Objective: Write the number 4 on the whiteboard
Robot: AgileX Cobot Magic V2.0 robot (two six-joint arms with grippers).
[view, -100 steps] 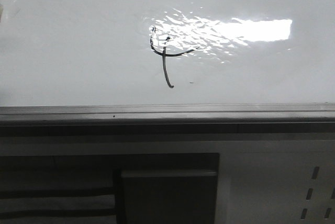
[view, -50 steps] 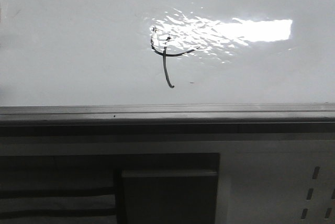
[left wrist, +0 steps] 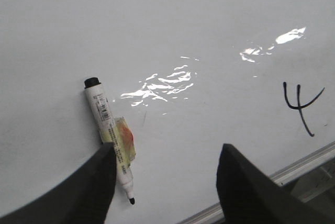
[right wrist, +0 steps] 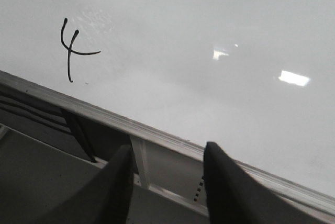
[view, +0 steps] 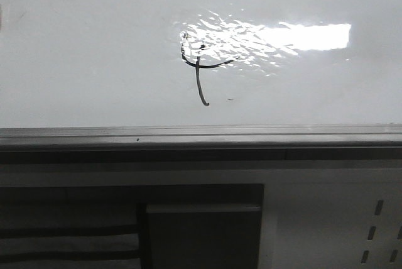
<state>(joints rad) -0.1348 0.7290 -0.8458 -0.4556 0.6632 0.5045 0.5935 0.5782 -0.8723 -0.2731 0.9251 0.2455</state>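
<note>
You see the whiteboard (view: 94,43) first, big, white and shiny, filling most of the front view, with a grey rail (view: 201,136) along its near edge. A bright patch of light (view: 282,36) ripples on the board. Below the rail sits a white panel with small slots (view: 377,231), and beside it a dark opening (view: 125,219). Your left gripper (left wrist: 165,182) hangs over the board with its two dark fingers (left wrist: 246,192) spread wide and nothing between them. Your right gripper (right wrist: 165,182) hangs over the rail, also spread wide and holding nothing. A marker (left wrist: 110,135) lies flat on the board, close to the left gripper's finger; you cannot tell if it touches. Its cap is off, its black tip (left wrist: 131,200) points toward the rail, and a yellow and orange label (left wrist: 123,140) wraps its middle. The number 4 (view: 200,71) is drawn in thin black line on the board, just above the rail and touching the bright patch. A tiny dark speck (view: 230,99) sits just beside the long stroke.
</note>
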